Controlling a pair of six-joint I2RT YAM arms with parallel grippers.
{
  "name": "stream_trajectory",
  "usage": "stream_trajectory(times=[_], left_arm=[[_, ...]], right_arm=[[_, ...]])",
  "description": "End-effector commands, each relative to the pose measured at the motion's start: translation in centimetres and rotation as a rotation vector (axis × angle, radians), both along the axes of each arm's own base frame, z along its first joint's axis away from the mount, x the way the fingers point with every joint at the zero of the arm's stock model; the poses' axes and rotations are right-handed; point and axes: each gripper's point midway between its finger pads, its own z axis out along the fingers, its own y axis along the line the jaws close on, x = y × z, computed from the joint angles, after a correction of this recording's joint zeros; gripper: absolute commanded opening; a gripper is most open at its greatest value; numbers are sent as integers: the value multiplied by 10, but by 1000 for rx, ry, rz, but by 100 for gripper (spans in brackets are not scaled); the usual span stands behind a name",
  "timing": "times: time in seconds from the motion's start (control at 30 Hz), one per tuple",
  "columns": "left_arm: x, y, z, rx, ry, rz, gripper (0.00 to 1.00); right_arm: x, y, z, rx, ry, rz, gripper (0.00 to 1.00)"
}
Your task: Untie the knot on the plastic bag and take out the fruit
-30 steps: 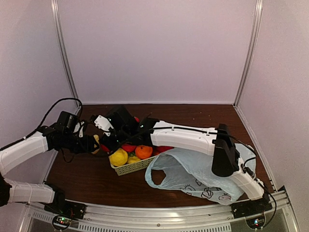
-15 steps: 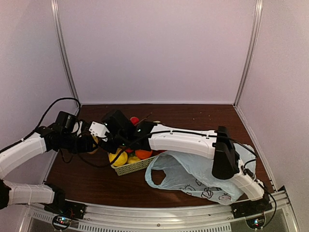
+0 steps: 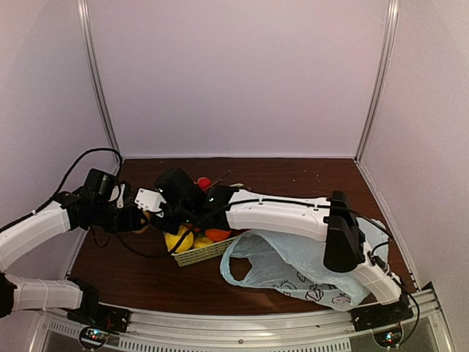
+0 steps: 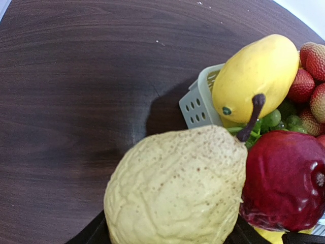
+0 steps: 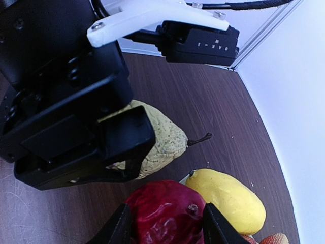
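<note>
My left gripper point(image 4: 170, 236) is shut on a pale yellow, wrinkled pear point(image 4: 177, 188), held just left of the basket point(image 4: 200, 104). My right gripper point(image 5: 167, 223) is shut on a dark red apple point(image 5: 165, 216), which hangs right beside the pear point(image 5: 157, 137). More fruit lies in the basket: a smooth yellow mango point(image 4: 254, 76), lychees point(image 4: 310, 76) and green grapes point(image 4: 274, 119). The pale blue plastic bag point(image 3: 308, 264) lies slack at the front right with a handle loop point(image 3: 234, 268) gaping. No knot shows.
The cream basket point(image 3: 201, 253) stands at mid-left under my right arm point(image 3: 278, 209), with an orange point(image 3: 218, 235) in it. A red fruit point(image 3: 204, 182) shows behind the right wrist. The enclosure's white walls stand on three sides. Bare dark wood point(image 4: 76, 101) stretches left of the basket.
My right gripper has turned a little and shifted slightly. Its jaws have narrowed slightly. The left arm has stayed put.
</note>
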Motion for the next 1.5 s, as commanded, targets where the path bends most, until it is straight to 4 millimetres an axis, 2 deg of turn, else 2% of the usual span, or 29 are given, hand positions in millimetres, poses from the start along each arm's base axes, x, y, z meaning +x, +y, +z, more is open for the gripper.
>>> stream_trajectory(times=[0.0, 0.13, 0.4, 0.53, 0.93, 1.13, 1.23, 1.33, 1.47], left_arm=[[1, 1, 4, -7, -17, 9, 55], [0, 3, 5, -4, -19, 14, 55], [-2, 4, 3, 0, -15, 16, 55], [-3, 4, 3, -3, -14, 17, 55], [-4, 2, 1, -12, -14, 8, 55], [-4, -3, -1, -22, -11, -29, 55], [-2, -9, 2, -40, -20, -56, 55], [-1, -5, 2, -18, -16, -41, 55], [-3, 5, -6, 18, 17, 18, 55]], right_arm=[[-4, -12, -4, -38, 22, -15, 47], [-1, -13, -3, -38, 9, -24, 46], [-12, -8, 36, 20, -42, 35, 46], [-17, -4, 43, 30, -55, 62, 46], [-16, -6, 19, -22, -39, 53, 46], [-11, -11, 35, 53, -10, -6, 56], [-9, -12, 34, 70, 18, -22, 72], [-8, -13, 37, 95, 45, -38, 82], [-11, -13, 49, 150, 85, -31, 87]])
